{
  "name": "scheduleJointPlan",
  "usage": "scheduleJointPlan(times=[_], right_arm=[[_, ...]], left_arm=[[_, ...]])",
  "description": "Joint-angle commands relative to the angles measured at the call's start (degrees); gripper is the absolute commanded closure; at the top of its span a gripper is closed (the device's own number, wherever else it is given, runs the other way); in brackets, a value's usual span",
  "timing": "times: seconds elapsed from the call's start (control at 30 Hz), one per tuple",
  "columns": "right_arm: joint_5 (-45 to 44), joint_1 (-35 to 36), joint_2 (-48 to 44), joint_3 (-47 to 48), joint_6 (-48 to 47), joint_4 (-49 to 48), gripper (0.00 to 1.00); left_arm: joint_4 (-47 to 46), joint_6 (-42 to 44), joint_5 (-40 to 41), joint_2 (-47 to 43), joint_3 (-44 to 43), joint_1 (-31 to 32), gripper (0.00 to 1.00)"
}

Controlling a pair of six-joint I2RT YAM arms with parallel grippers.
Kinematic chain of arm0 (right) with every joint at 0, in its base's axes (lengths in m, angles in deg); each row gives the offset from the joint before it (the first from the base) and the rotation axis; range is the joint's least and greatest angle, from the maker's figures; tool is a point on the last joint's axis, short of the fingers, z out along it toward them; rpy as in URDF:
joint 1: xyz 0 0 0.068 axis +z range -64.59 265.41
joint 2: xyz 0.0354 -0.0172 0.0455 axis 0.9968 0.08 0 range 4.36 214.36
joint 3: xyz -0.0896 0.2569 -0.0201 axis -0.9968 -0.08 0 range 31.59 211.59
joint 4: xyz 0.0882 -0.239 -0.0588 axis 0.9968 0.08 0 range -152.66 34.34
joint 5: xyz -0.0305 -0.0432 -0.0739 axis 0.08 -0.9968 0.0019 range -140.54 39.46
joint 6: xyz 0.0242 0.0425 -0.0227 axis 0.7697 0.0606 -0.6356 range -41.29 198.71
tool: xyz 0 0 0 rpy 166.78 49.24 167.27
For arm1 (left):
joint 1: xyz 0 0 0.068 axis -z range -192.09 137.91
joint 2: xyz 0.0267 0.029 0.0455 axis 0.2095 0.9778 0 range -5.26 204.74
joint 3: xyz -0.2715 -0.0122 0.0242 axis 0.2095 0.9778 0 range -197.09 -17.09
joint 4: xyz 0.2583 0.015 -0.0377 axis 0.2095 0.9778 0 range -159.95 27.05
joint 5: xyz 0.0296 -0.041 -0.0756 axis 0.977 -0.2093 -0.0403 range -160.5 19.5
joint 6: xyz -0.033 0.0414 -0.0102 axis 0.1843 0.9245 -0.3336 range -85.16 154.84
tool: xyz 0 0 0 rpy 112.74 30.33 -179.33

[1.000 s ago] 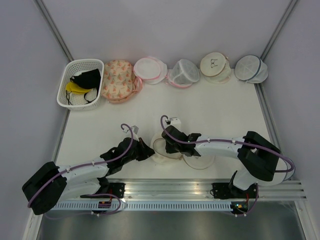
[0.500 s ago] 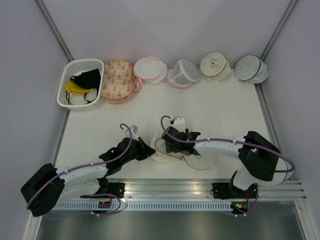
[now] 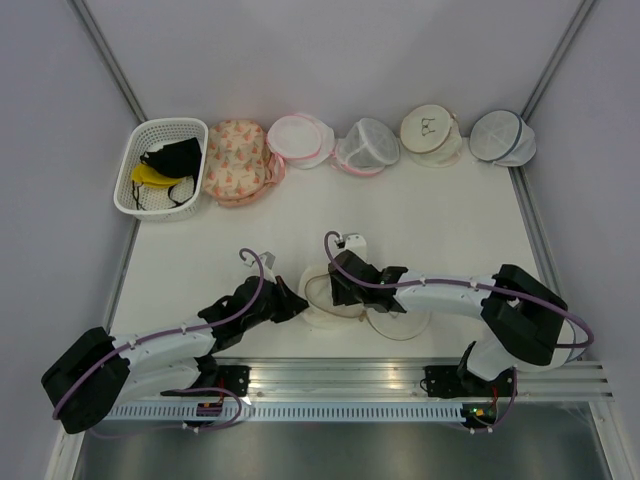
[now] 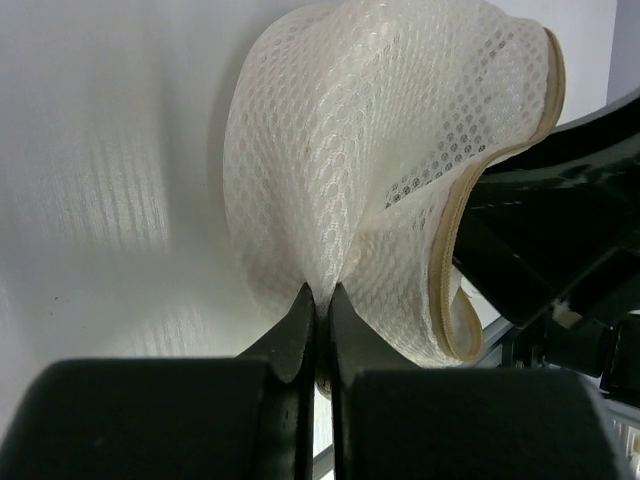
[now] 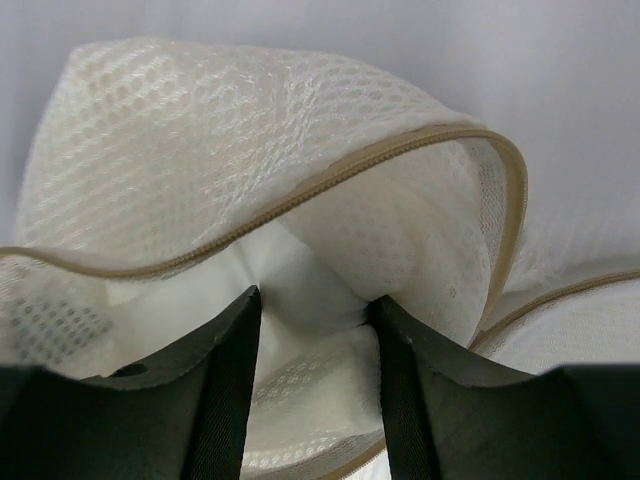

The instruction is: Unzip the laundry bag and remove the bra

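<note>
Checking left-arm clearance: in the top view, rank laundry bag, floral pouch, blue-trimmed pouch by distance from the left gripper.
1. laundry bag: near centre, pinched by the left gripper.
2. floral pouch: back row, left of centre.
3. blue-trimmed pouch: back row, far right.

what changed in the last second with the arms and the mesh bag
The right end effector shifted slightly rightward and nearer over the laundry bag, now standing open inside its unzipped mouth, either side of the white bra; no grip visible yet. The left end effector stayed shut on the bag's mesh. The basket and back-row pouches are unchanged.
</note>
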State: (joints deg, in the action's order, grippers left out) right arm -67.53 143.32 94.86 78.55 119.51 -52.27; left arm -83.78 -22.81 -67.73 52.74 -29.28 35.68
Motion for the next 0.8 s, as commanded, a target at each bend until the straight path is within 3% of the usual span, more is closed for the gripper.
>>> scheduleJointPlan(times=[0.0,0.13,0.17,0.23,0.27,0.33,0.47,0.6,0.77], right_arm=[[5.48,1.42,-4.97,0.50,0.34,-3.28,0.48],[6.71,1.50,-6.04,1.29,-0.45,-2.92,0.57],[7.41,1.50,-5.77,1.47,-0.72,-3.18,0.69],[8.11,1.59,-4.64,2.43,-1.16,-3.19,0.80],[8.73,1.50,-4.37,2.61,-1.16,-3.45,0.93],[10.13,1.59,-4.37,2.78,-1.51,-3.89,1.00],[13.29,1.77,-6.21,2.00,-2.47,-5.20,1.00],[23.46,1.68,-11.64,-2.29,-4.23,-13.52,1.00],[29.47,1.77,-16.40,-5.30,-6.16,-18.03,0.99]], left_arm=[[-2.43,-1.33,-0.48,-0.17,0.23,0.31,0.98],[-3.40,-1.50,-0.83,0.71,0.06,0.31,0.98],[-3.58,-1.50,-1.01,0.89,-0.03,0.31,0.98],[-3.58,-1.59,-1.18,0.89,-0.03,0.31,0.98],[-3.49,-1.68,-1.18,0.72,0.06,0.31,0.98],[-2.96,-1.68,-1.10,0.10,0.23,0.31,0.98],[-1.82,-1.42,-0.39,-1.31,0.32,0.31,0.98],[-1.56,-1.50,-0.22,-1.75,0.41,0.31,0.98],[-0.94,-1.59,-0.13,-1.57,0.32,0.31,0.98]])
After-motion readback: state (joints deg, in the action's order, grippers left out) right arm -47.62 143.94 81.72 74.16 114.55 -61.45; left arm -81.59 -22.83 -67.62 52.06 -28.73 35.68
